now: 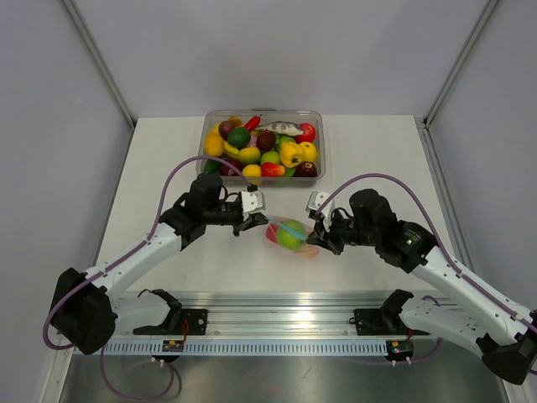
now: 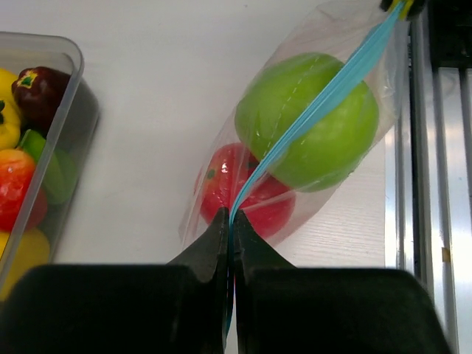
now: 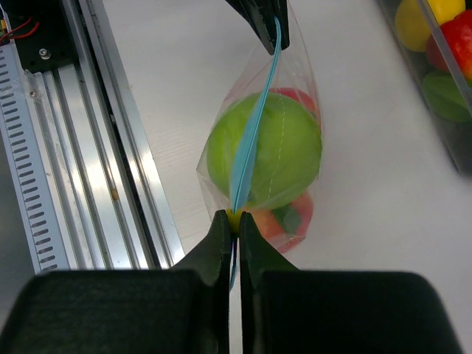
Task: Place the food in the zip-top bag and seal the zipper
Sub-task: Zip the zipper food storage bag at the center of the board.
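Note:
The clear zip-top bag [image 1: 289, 234] hangs between my two grippers just above the table. It holds a green apple [image 2: 310, 125] and a red fruit [image 2: 240, 188]. The teal-blue zipper [image 2: 324, 96] runs taut across the bag's top from one gripper to the other. My left gripper [image 2: 231, 217] is shut on one end of the zipper. My right gripper [image 3: 234, 217] is shut on the other end, at a small yellow tab. The right wrist view shows the apple [image 3: 273, 155], the zipper [image 3: 251, 140] and the left fingers [image 3: 265, 22] at the far end.
A rigid clear tub [image 1: 317, 117] filled with toy fruits and vegetables stands behind the bag. Its wall shows in the left wrist view [image 2: 70, 125]. An aluminium rail [image 1: 268, 323] runs along the table's near edge, close below the bag.

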You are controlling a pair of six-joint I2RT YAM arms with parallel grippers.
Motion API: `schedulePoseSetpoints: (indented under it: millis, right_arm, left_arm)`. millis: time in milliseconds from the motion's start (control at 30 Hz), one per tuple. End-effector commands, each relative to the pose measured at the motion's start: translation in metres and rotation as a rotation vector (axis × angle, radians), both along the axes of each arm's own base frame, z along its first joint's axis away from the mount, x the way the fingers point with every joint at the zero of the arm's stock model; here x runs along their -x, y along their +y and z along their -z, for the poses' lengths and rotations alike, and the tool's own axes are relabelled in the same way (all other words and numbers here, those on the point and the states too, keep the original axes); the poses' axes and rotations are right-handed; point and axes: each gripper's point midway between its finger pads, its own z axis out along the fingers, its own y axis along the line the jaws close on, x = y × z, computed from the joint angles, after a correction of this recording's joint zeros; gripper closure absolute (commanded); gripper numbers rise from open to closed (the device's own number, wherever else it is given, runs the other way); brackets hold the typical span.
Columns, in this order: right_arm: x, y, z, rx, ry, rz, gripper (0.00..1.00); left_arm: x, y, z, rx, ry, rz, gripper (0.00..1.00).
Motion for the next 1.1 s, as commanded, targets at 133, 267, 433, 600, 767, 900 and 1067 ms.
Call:
schedulePoseSetpoints:
  millis: [133, 267, 433, 600, 767, 900, 1067]
  right_arm:
    - [0.01, -0.016, 0.0, 0.019, 0.01, 0.026, 1.0]
    - [0.012, -0.021, 0.0, 0.026, 0.016, 0.042, 1.0]
    - [0.015, -0.028, 0.003, 0.035, 0.022, 0.062, 0.98]
    - [0.012, -0.018, -0.002, -0.014, 0.037, 0.069, 0.53]
    - [-0.001, 0.002, -0.01, -0.074, 0.063, 0.083, 0.5]
    - [-0.009, 0.025, -0.011, -0.111, 0.132, 0.073, 0.54]
    - [-0.018, 0.049, -0.011, -0.115, 0.106, 0.06, 0.53]
  left_arm:
    - [-0.037, 0.032, 0.002, -0.039, -0.067, -0.197, 1.0]
    - [-0.036, 0.034, 0.004, -0.044, -0.064, -0.2, 1.0]
    - [-0.035, 0.037, 0.006, -0.048, -0.065, -0.202, 1.0]
    - [-0.029, 0.027, -0.01, 0.029, -0.053, -0.167, 1.0]
    - [-0.024, 0.018, -0.022, 0.085, -0.071, -0.134, 1.0]
    - [-0.021, 0.014, -0.021, 0.087, -0.063, -0.118, 1.0]
    - [-0.017, 0.012, -0.019, 0.086, -0.058, -0.107, 1.0]
